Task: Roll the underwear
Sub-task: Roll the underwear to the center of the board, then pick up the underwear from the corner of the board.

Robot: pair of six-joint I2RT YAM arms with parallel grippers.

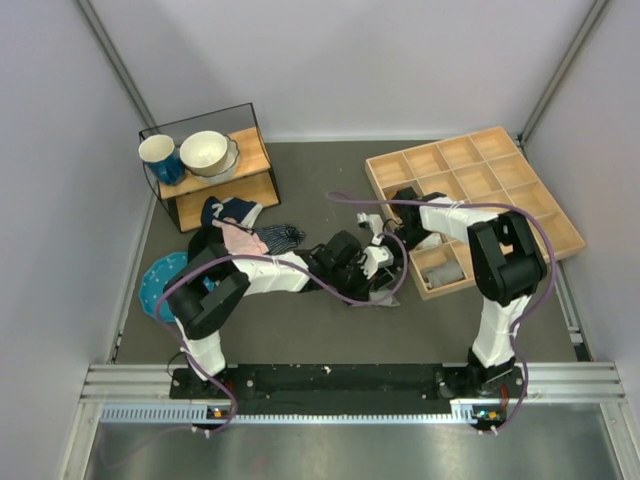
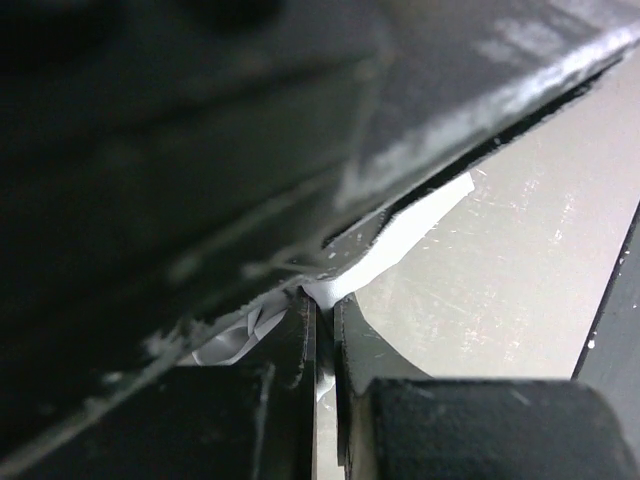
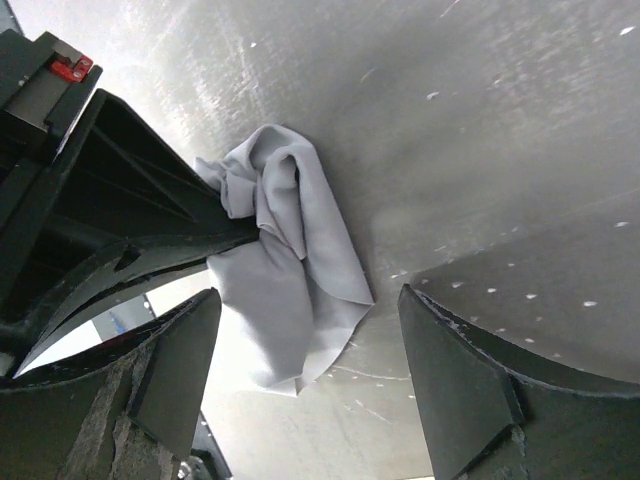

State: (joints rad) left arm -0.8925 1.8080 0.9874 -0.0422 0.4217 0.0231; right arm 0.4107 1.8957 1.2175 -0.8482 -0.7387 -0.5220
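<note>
Spreading between pale walls (image 1: 400, 60), the dark grey bench (image 1: 300, 330) carries the crumpled underwear (image 3: 300, 250) near its middle, beside a wooden tray (image 1: 500, 175). The left end effector (image 2: 325, 300) is clenched on its edge. The right end effector (image 3: 308, 300) is released, fingers straddling it. A shelf (image 1: 225, 190), striped garment (image 1: 285, 237) and pink cloth (image 1: 243, 238) sit back-left.

walls (image 1: 350, 60): pale grey | tabletop (image 1: 320, 180): dark grey | shelf (image 1: 230, 190): wooden, far-left corner
</note>
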